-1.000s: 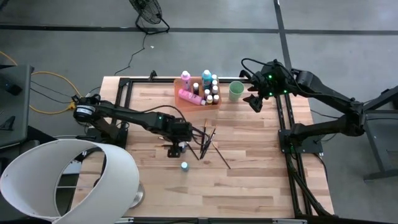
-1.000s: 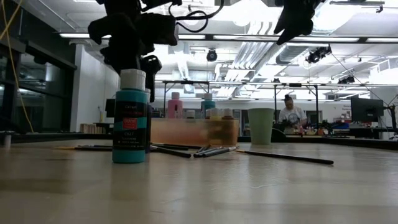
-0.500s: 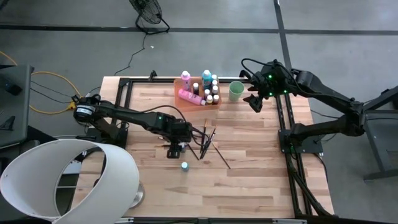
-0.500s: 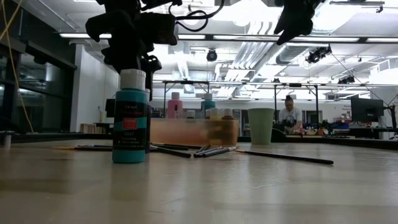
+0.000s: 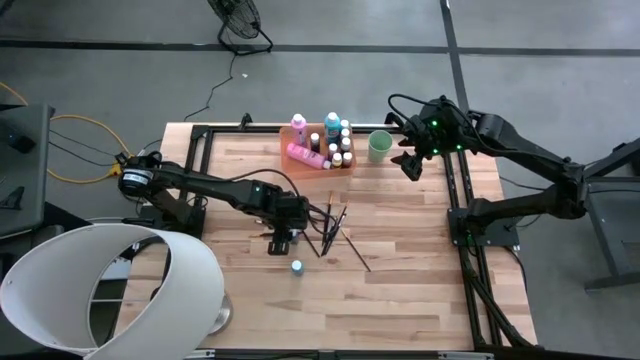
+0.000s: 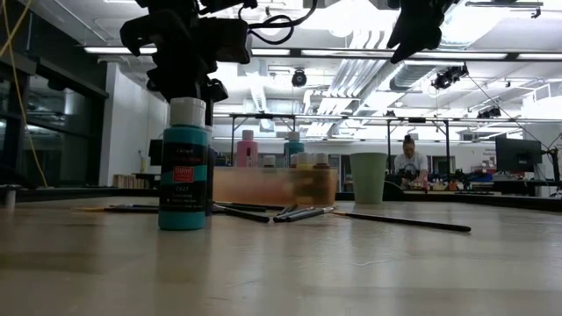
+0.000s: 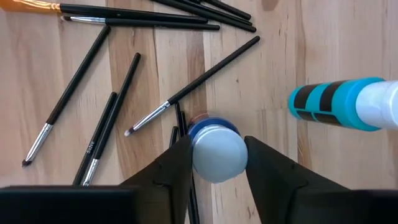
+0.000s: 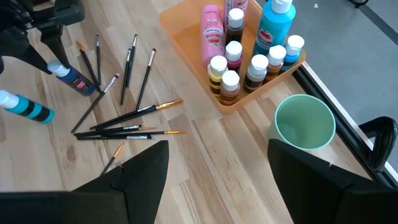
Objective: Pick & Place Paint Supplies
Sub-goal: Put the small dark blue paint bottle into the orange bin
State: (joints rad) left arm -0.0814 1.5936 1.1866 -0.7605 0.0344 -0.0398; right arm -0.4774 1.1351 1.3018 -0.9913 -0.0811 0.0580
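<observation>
Closing in since a second ago, left gripper [image 7: 217, 155] now squeezing the white cap of the blue bottle [image 7: 214, 149] standing mid-table left of the paintbrushes [image 5: 333, 228], likely for carrying to the far orange tray [image 5: 318, 160], right gripper [image 5: 410, 165] waiting spread wide near the green cup [image 5: 379, 146].

The tabletop [image 5: 400, 290] is made of pale wooden planks and edged by a black metal frame [image 5: 465, 225]. A translucent orange tray [image 5: 290, 141] sits near its far edge, and a light green cup [image 5: 379, 146] stands upright just beside the tray; in the right wrist view the cup's open mouth shows. A large white lampshade-like cylinder [image 5: 60, 290] overlaps the tabletop's near left corner. On the grey floor lie yellow cables [image 5: 70, 125] to the left and a black fan [image 5: 238, 25] beyond the far edge. In the low view, 1 person [image 6: 408, 162] sits at a desk far back in the room.
</observation>
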